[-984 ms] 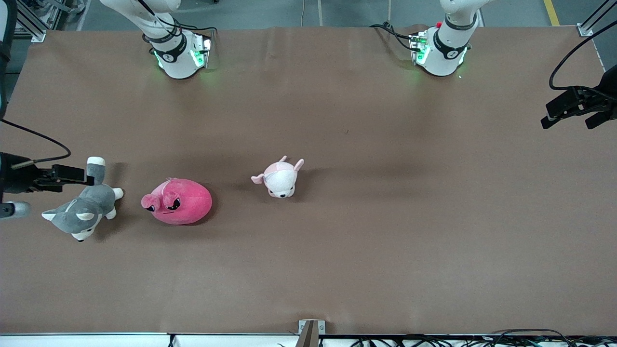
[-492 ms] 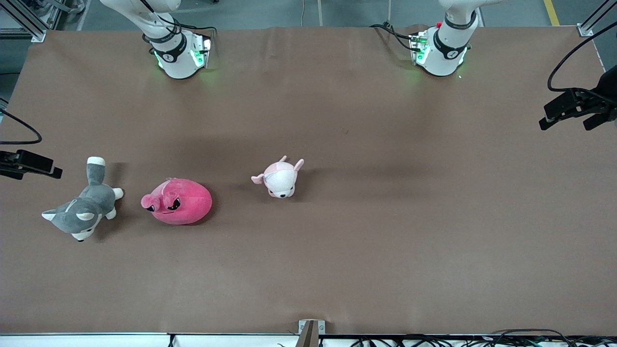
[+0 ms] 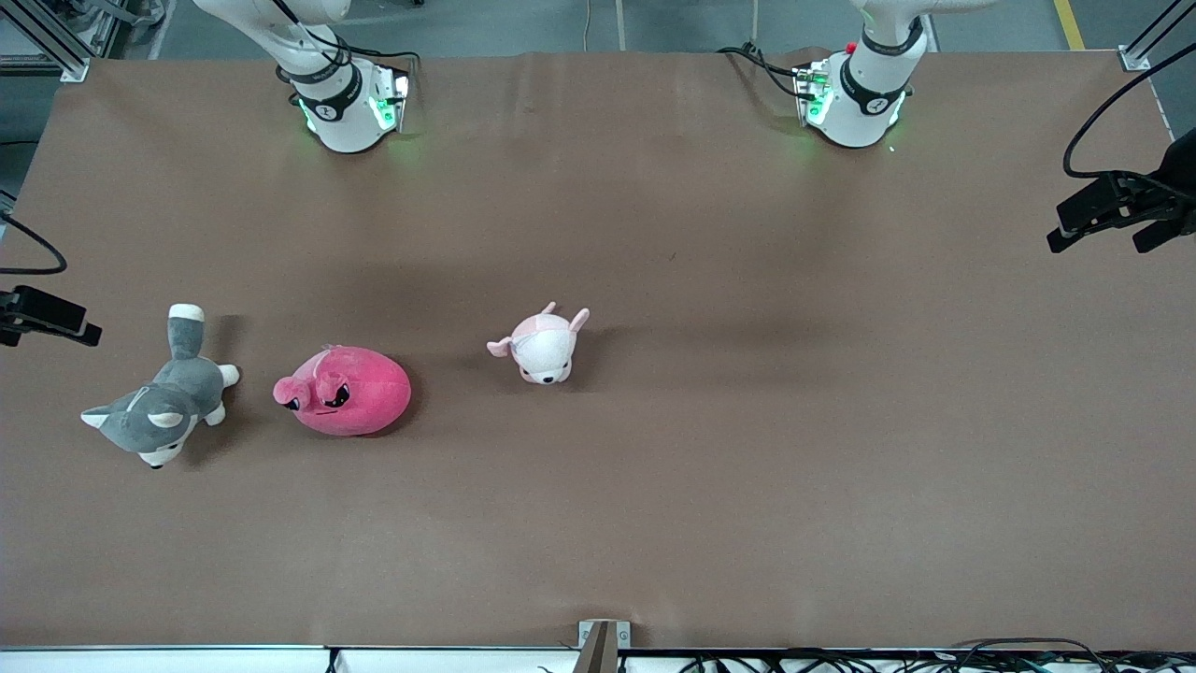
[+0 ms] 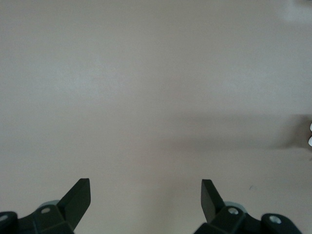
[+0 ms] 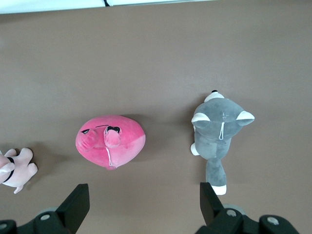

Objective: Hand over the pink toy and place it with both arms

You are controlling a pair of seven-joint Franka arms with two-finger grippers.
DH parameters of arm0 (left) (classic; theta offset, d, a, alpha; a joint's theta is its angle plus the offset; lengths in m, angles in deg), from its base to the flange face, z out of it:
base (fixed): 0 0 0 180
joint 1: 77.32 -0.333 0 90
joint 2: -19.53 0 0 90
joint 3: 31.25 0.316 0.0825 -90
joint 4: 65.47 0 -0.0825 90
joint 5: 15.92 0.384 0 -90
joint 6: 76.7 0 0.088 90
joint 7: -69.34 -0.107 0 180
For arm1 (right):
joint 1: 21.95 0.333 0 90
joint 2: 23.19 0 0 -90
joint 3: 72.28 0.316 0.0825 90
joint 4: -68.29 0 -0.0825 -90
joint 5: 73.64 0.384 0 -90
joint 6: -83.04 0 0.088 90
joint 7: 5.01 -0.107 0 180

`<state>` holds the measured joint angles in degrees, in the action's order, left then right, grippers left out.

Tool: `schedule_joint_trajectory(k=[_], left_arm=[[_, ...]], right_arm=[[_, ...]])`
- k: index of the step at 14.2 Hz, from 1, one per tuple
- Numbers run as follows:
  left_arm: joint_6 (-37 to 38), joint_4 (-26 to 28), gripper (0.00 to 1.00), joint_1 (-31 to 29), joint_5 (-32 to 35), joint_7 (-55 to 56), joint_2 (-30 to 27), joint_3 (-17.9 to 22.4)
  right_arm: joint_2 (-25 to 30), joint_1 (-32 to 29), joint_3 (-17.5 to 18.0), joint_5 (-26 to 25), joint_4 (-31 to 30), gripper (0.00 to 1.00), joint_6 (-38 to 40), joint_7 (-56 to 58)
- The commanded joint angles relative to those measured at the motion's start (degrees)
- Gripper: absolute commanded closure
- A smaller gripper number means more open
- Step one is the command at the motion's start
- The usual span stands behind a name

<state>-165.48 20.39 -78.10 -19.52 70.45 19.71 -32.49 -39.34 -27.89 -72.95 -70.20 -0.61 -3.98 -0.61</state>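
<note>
The pink toy (image 3: 344, 391), a round hot-pink plush with dark eyes, lies on the brown table toward the right arm's end. It also shows in the right wrist view (image 5: 110, 141). My right gripper (image 3: 56, 320) hangs over the table's edge at the right arm's end, apart from the toy. In its wrist view the right gripper (image 5: 145, 200) is open and empty. My left gripper (image 3: 1098, 241) hangs over the table's edge at the left arm's end. It is open and empty over bare table in its wrist view (image 4: 145, 197).
A grey-and-white plush husky (image 3: 159, 407) lies beside the pink toy, toward the right arm's end, and shows in the right wrist view (image 5: 218, 136). A small pale pink-and-white plush (image 3: 542, 346) lies near the table's middle (image 5: 14, 169). The brown table (image 3: 747, 421) spreads wide.
My right gripper has drawn back from over the husky's tail to the table's edge at the right arm's end. The left gripper and the toys have hardly moved.
</note>
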Motion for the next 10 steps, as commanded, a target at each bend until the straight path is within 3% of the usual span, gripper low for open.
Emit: schedule_joint_trajectory(k=[1, 7, 10], left_arm=[[0.2, -1.1, 0.00, 0.8, 0.9, -0.4, 0.3, 0.5], [0.2, -1.1, 0.00, 0.6, 1.0, -0.4, 0.3, 0.4], [0.3, -1.1, 0.00, 1.5, 1.0, -0.4, 0.3, 0.8]], right_arm=[[5.1, 0.2, 0.3, -2.4, -3.5, 0.00, -0.5, -1.6], [10.6, 1.0, -1.1, -1.8, -9.2, 0.00, 1.8, -4.7], [18.1, 1.2, -0.9, -1.9, -20.7, 0.00, -4.7, -4.2]])
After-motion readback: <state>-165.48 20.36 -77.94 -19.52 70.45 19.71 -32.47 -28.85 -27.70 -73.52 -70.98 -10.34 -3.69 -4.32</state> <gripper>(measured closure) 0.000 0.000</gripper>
